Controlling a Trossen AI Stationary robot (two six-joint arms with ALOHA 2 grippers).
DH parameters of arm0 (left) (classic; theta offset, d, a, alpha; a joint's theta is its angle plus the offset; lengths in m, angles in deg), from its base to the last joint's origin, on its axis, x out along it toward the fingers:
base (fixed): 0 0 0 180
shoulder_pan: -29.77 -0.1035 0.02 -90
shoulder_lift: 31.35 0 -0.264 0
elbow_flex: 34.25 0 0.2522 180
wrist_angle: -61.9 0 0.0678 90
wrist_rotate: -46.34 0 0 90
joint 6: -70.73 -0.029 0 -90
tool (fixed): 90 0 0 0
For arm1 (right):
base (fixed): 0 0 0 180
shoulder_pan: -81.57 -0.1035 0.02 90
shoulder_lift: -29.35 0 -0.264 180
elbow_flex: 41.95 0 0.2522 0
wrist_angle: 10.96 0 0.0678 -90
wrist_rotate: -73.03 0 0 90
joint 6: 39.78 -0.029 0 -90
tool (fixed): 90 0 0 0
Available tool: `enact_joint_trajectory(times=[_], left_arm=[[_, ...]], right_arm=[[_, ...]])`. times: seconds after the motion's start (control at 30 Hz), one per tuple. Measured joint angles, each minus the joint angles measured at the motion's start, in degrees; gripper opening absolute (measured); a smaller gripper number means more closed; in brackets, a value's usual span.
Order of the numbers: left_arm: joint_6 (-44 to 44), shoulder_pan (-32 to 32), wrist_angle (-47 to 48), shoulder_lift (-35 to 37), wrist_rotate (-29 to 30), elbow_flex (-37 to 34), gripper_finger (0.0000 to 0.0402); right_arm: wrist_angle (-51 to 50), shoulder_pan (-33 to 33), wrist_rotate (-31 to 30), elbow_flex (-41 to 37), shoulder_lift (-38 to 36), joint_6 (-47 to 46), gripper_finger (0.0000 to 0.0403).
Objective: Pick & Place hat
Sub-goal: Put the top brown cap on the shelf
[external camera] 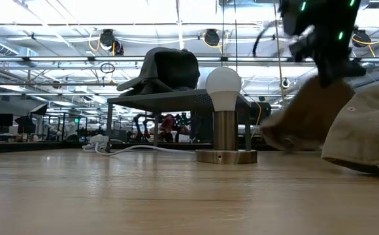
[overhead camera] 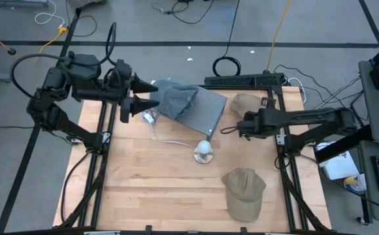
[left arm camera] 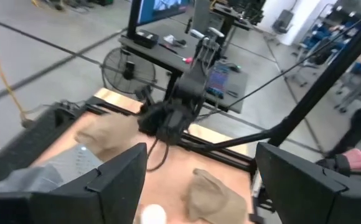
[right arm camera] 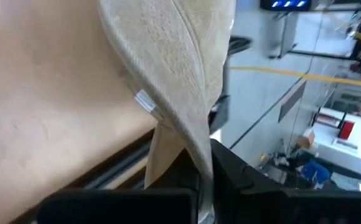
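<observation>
We see the right pincer (right arm camera: pixel 202 186) clamped together on the edge of a tan hat (right arm camera: pixel 168 68). Its ribbed cloth folds into the dark fingers, and a small pale tab is stitched at the seam. From above, this tan hat (overhead camera: pixel 245 102) lies at the far right of the bench (overhead camera: pixel 144 189), beside the black frame rail (overhead camera: pixel 282 130), with the right arm reaching across to it from the right. At bench height it shows as a soft, blurred brown shape (external camera: pixel 310 114) under the dark arm.

The left pincer (overhead camera: pixel 147 94) stands with its two pointed black fingers apart, holding nothing, at the far left of the bench beside a grey tray (overhead camera: pixel 206 111). The tray is a flat perforated metal sheet on thin legs, raised above the wood. On it rests a grey hat (overhead camera: pixel 176 99), rumpled and soft; seen level, the grey hat (external camera: pixel 166 68) is domed, with its brim out to one side.

Near the bench's middle stands a lamp (overhead camera: pixel 203 151): a round white bulb on a short brushed-metal cylinder and a flat disc foot (external camera: pixel 227 156). A white cable (overhead camera: pixel 166 139) runs from it towards the tray.

A third hat (overhead camera: pixel 244 192), khaki cloth with a curved brim, sits at the near right of the bench, well apart from the others. The bench top is pale wood planks, smooth, with fine grain.
</observation>
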Motion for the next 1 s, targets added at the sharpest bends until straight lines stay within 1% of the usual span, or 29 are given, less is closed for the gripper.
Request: enact_joint_trajectory(times=[0.13,0.23,0.33,0.43,0.53,0.6,0.67,0.73,0.8,0.9,1.0], left_arm=[[3.0,-1.8,0.0,0.0,-1.7,0.0,0.0316],[5.3,-3.3,0.1,0.0,-1.8,0.0,0.0321],[7.4,-4.9,0.1,0.0,-3.2,0.0,0.0323],[10.8,-6.4,0.1,0.0,-4.3,0.0,0.0324],[14.3,-8.1,0.3,0.0,-4.6,0.0,0.0324],[17.3,-9.3,0.3,-0.3,-4.6,0.1,0.0324],[20.2,-10.6,0.4,-0.5,-4.5,0.1,0.0324],[22.5,-11.9,0.3,-0.5,-4.6,0.1,0.0324],[24.5,-13.1,-0.3,-1.0,-4.6,0.1,0.0324],[28.4,-15.2,0.0,-1.5,-5.6,0.0,0.0324],[31.3,-17.2,-0.6,-2.4,-10.0,0.0,0.0324]], right_arm=[[-5.1,-2.7,-2.6,6.5,-4.0,-1.9,0.0004],[-4.9,-4.4,-5.0,11.3,-6.2,0.8,0.0004],[-5.0,-5.5,-8.9,15.9,-6.7,3.8,0.0004],[-4.6,-6.4,-14.2,19.6,-6.7,9.4,0.0004],[-1.5,-7.2,-21.7,21.7,-6.7,17.8,0.0004],[3.0,-7.7,-27.4,22.4,-6.7,25.4,0.0004],[9.6,-8.3,-32.4,22.7,-6.8,33.7,0.0004],[17.6,-9.1,-35.3,22.7,-7.2,42.8,0.0004],[26.5,-10.1,-35.1,22.7,-7.7,51.4,0.0004],[38.5,-12.1,-32.5,22.7,-8.5,60.5,0.0004],[49.1,-13.5,-29.3,22.7,-9.1,67.6,0.0004]])
